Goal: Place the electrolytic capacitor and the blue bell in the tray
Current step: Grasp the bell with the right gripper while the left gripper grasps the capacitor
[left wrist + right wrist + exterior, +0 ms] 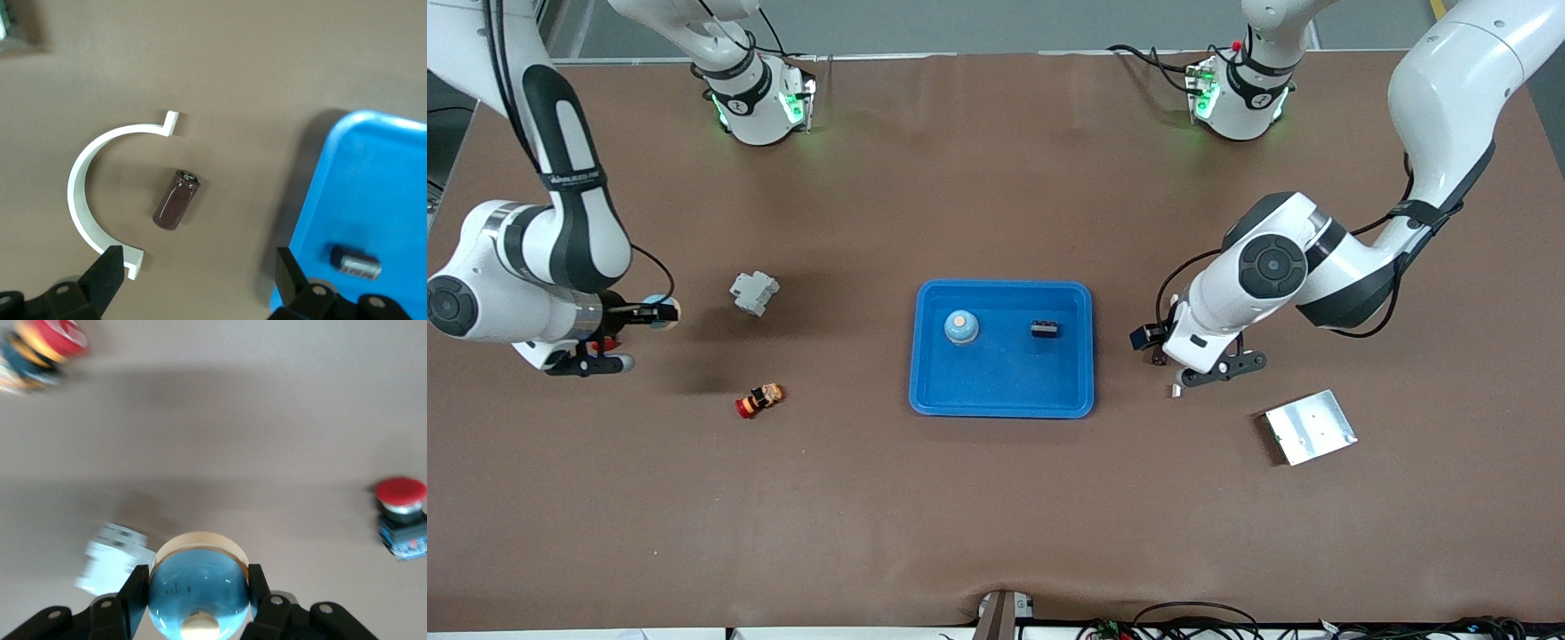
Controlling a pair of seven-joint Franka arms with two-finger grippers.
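While the right gripper grips a blue bell above the table at the right arm's end, the left gripper hangs with fingers spread wide over a brown electrolytic capacitor, which lies on the table inside a white C-shaped clip, just beside the blue tray. The tray holds another blue bell and a black electrolytic capacitor.
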